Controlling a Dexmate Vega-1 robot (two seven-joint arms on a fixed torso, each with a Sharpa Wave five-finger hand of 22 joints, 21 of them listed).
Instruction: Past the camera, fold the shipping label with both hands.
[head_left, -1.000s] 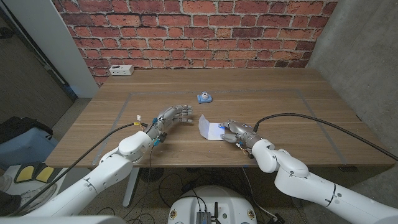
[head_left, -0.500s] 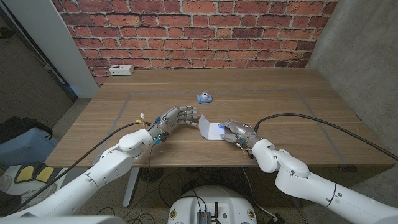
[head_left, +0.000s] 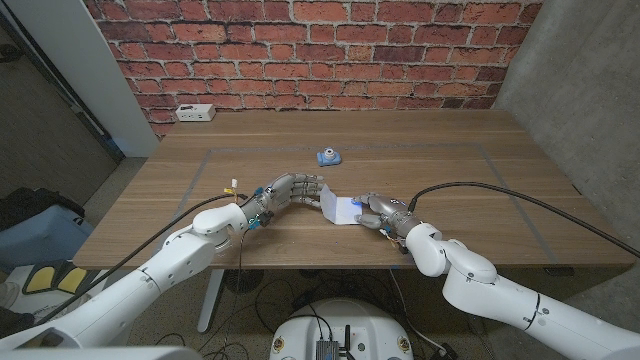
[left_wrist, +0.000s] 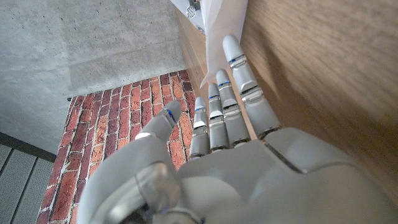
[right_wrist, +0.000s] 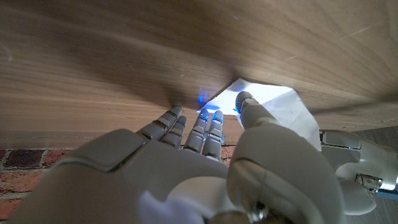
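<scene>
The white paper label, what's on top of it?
The right hand presses on the shipping label. The left hand touches its raised edge. The part under the right hand's fingers is hidden.

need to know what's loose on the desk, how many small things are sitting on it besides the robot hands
3: a blue camera mid-table, a white label between the robot hands, and a white power strip at the far left corner.
</scene>
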